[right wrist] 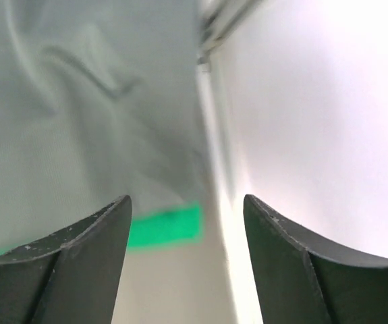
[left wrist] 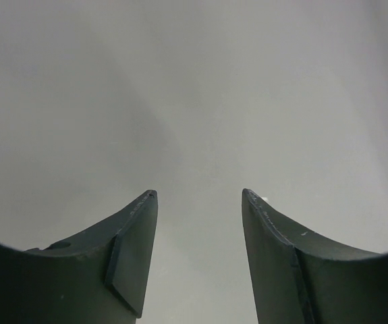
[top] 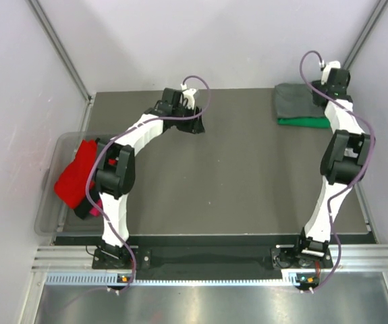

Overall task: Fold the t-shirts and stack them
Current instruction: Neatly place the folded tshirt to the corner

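Left fingers (left wrist: 129, 263): they stand apart with a wide gap. Through the gap I see only a plain pale surface.
Right fingers (right wrist: 79, 263): also apart, not closed on the cloth. The cloth shows beyond them, and I cannot tell if the tips touch it.
Left gripper (left wrist: 199, 202): in the top view it is in the upper middle of the frame, over the dark table (top: 234, 175), well apart from every shirt.
Right gripper (right wrist: 187, 202): in the top view my right wrist is in the upper right of the frame, over the folded pile.
Dark grey t-shirt (top: 293, 100): folded, in the upper right of the top view, lying on the green one. In the right wrist view it fills the upper left, with soft wrinkles.
Bright green t-shirt (top: 303, 122): under the grey one, so only a strip shows at the lower edge of the pile. In the right wrist view it is a green band low in the frame, just beside my left-hand finger.
Red t-shirt (top: 74, 177): at the left of the top view, bunched and not folded, in the clear plastic tub (top: 45, 202).
Magenta-pink t-shirt (top: 94, 211): a small bit below the red one, beside a dark patch. Both are too small to tell their shape.
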`<state>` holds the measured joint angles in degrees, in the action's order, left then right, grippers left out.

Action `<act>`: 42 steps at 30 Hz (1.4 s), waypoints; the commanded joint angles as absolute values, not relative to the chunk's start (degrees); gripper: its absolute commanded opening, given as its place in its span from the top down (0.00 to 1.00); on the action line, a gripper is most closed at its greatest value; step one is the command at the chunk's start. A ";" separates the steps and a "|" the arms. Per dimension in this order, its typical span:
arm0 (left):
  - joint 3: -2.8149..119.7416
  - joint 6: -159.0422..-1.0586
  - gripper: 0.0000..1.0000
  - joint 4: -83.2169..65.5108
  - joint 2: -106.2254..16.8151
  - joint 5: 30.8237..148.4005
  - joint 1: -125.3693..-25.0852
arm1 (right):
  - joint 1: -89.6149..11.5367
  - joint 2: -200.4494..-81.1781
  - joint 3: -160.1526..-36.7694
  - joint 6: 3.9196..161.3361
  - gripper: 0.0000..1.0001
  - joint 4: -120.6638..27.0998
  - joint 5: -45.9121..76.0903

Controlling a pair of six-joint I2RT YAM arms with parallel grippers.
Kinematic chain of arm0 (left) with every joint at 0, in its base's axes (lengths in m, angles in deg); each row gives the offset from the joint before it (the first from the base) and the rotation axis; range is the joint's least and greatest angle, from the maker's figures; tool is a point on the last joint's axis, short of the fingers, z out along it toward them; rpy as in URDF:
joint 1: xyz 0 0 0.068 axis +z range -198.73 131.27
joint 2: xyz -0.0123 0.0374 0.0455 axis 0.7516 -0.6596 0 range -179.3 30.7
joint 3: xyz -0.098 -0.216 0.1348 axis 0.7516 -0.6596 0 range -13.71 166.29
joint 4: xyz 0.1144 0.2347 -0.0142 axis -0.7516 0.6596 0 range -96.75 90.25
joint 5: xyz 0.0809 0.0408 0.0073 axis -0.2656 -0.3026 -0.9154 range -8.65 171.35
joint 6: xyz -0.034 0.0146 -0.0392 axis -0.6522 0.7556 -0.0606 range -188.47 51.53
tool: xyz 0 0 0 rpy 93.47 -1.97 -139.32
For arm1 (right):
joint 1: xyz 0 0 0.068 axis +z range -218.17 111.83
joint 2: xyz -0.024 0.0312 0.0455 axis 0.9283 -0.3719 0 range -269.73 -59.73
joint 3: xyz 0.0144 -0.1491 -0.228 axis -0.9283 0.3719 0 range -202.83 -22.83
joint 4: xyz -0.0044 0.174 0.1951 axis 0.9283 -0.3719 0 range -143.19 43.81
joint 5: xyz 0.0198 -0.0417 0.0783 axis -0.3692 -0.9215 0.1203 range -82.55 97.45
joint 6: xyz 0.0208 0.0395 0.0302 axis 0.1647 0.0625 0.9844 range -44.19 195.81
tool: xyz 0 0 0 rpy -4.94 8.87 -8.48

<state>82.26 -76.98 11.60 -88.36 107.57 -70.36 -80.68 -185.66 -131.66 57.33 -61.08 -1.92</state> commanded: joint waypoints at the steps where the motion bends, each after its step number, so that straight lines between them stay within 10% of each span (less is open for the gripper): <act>1: 82.62 -67.52 0.42 14.86 -80.75 92.71 -72.89 | -80.65 -164.29 -127.00 54.90 0.32 -49.97 -4.96; 15: 64.44 -60.47 0.35 17.33 -56.76 95.67 -74.39 | -82.05 -138.83 -101.40 60.78 0.32 -60.95 33.09; 20: 58.28 -60.91 0.35 15.66 -49.11 97.43 -73.69 | -84.42 -144.19 -101.93 72.28 0.38 -60.53 49.18; 42: 51.60 -60.82 0.39 16.89 -53.76 97.79 -71.05 | -86.18 -190.24 -141.12 81.71 0.44 -52.34 43.93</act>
<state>51.57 -60.66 18.11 -53.28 96.46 -71.73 -85.60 -189.44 -135.93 81.94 -54.59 45.36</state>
